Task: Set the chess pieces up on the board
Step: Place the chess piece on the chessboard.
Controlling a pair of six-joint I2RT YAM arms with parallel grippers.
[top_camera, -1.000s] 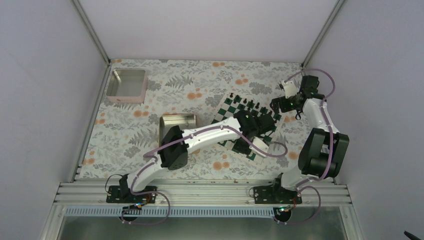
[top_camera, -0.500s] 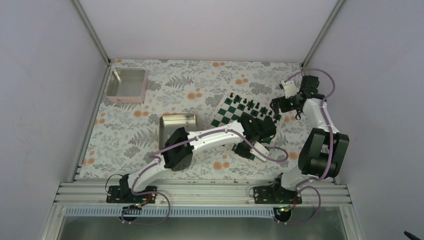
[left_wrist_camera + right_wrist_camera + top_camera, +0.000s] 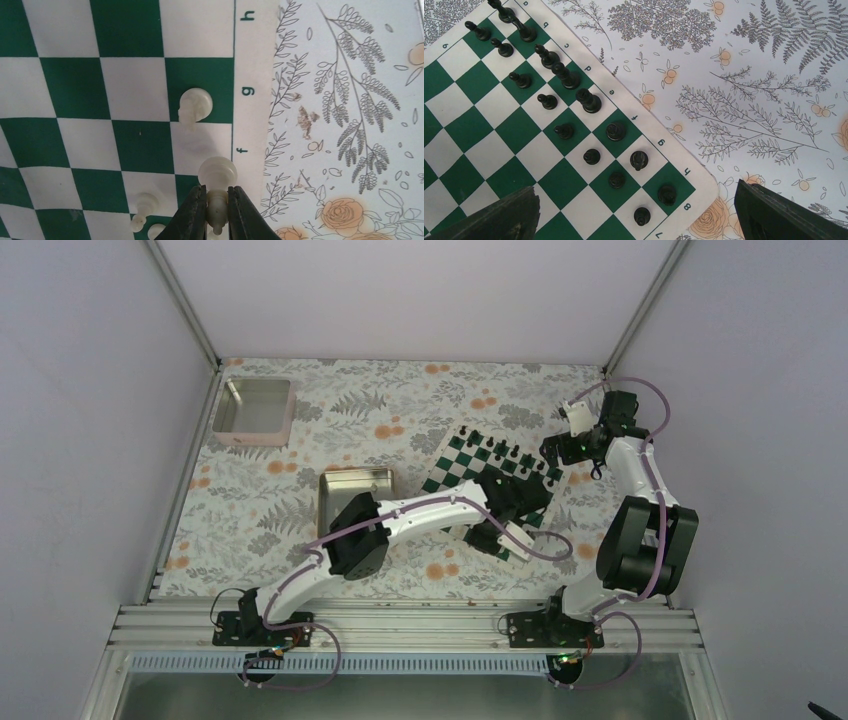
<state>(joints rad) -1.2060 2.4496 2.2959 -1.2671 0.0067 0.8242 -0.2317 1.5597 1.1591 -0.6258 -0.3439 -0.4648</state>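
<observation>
The green and white board (image 3: 470, 472) lies at the right of the table, partly under my left arm. My left gripper (image 3: 218, 207) is shut on a cream chess piece (image 3: 217, 175), held over the f square at the board's edge (image 3: 250, 100). Another cream piece (image 3: 195, 105) stands on the g square; two more (image 3: 142, 210) show at the lower left. My right gripper (image 3: 636, 210) is open wide and empty above the board's far corner (image 3: 696, 187), over the black pieces (image 3: 639, 160). My right gripper shows in the top view (image 3: 560, 448) at the board's far right corner.
A gold-rimmed metal tin (image 3: 355, 495) stands left of the board. A pinkish tray (image 3: 254, 410) sits at the far left corner. The flowered tablecloth (image 3: 400, 400) covers the table. Several black pieces (image 3: 505, 452) line the board's far edge.
My left arm has lowered its gripper slightly over the board's near right edge. My right arm has not moved.
</observation>
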